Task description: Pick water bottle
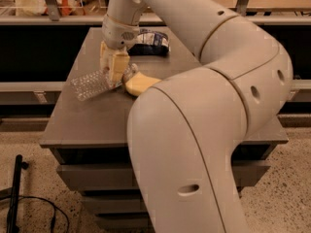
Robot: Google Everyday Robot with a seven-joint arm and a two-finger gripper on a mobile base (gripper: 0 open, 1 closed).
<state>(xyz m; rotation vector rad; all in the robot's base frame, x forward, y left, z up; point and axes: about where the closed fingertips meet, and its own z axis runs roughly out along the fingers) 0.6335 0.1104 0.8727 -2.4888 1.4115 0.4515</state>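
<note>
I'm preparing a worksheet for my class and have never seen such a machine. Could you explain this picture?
The large cream shape is a robot's single arm, seen by one camera looking down past it; where the camera sits isn't known. At the arm's far end is its grasping tool, positioned at a clear ribbed water bottle lying on its side on a grey table. Whether it grips the bottle I cannot tell. A pale yellow sponge lies beside the bottle, and a dark blue-white snack bag sits further back.

Fat cream-white arm (pixel 194 144), rounded segs w/ small oval holes; pale yellowish claw (pixel 114 74) at its far tip
</note>
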